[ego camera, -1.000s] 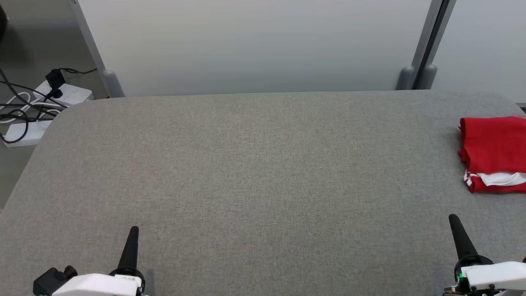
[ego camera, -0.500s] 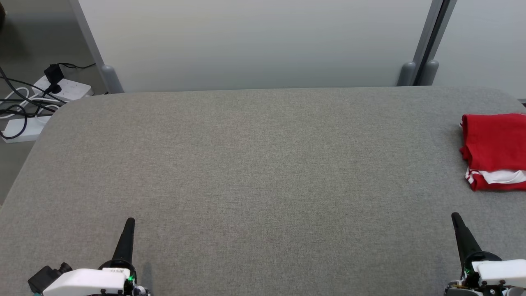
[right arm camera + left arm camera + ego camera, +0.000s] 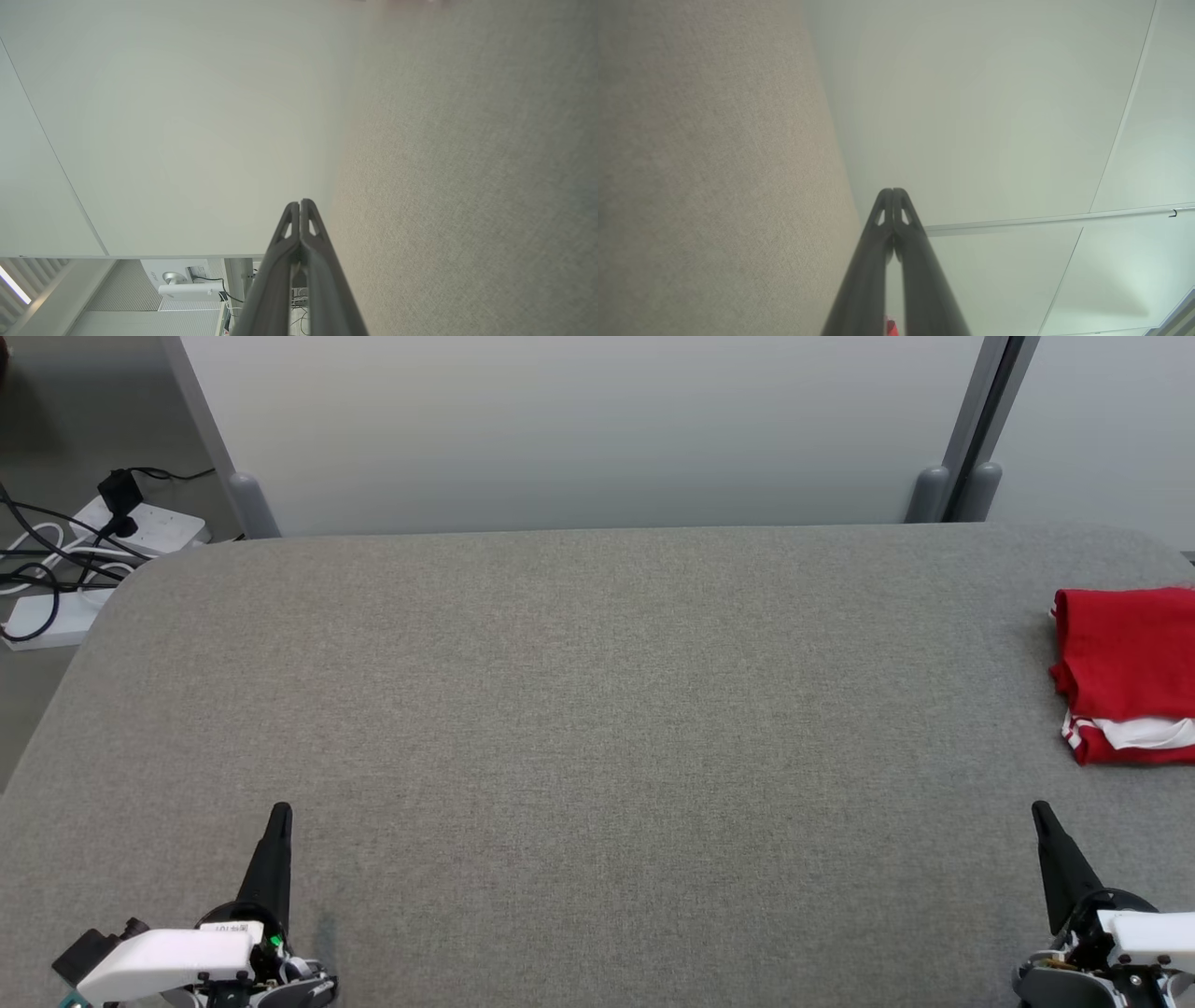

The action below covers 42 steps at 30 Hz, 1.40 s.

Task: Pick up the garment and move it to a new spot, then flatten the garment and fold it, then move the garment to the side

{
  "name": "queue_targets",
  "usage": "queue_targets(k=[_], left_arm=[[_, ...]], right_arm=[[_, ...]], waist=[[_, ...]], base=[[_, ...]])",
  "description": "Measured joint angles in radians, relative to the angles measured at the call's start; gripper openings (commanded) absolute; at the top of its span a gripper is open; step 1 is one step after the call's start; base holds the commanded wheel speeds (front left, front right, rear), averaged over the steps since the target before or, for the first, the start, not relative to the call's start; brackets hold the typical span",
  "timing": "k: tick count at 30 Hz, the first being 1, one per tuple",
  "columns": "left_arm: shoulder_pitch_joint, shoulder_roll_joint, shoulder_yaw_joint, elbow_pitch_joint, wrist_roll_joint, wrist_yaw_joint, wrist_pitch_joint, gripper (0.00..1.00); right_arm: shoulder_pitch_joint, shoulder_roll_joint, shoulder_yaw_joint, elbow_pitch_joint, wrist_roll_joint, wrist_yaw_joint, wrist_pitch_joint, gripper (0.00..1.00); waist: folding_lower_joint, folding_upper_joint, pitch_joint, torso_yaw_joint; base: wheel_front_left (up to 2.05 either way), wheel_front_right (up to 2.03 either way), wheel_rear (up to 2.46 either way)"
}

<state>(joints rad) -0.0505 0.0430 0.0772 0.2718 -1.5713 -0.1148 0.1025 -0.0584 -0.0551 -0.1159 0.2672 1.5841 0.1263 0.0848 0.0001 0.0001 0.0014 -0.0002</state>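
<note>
Ahead of the right gripper, slightly to its right and untouched, the red garment is seen folded at the table edge. The fingers of that gripper and of the left gripper are pressed together, nothing held. Every step is judged done; nothing is left.

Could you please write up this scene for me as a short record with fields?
table: grey fabric top
garment: red with white trim, folded, lying at the table's right edge, partly cut off by the head view
left end effector: shut, holding nothing, at the table's near left
right end effector: shut, holding nothing, at the near right, apart from the garment
power strips: white, on the floor past the table's far left corner, with dark cables
task state: garment looks folded and set aside
</note>
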Motion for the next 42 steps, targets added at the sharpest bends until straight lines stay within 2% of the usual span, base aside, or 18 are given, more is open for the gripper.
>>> queue_targets(k=[3, 42], left_arm=[[-0.001, 0.0, 0.003, -0.001, -0.032, -0.007, 0.004, 0.0], [-0.001, -0.001, 0.003, -0.001, -0.033, -0.007, 0.004, 0.0]], right_arm=[[0.0, 0.001, -0.003, 0.004, 0.026, 0.0, 0.004, 0.0], [-0.004, 0.011, -0.007, 0.004, 0.031, 0.0, 0.013, 0.0]], waist=[[0.0, 0.0, 0.002, 0.0], [0.0, 0.0, 0.002, 0.0]], base=[[0.0, 0.0, 0.0], [0.0, 0.0, 0.0]])
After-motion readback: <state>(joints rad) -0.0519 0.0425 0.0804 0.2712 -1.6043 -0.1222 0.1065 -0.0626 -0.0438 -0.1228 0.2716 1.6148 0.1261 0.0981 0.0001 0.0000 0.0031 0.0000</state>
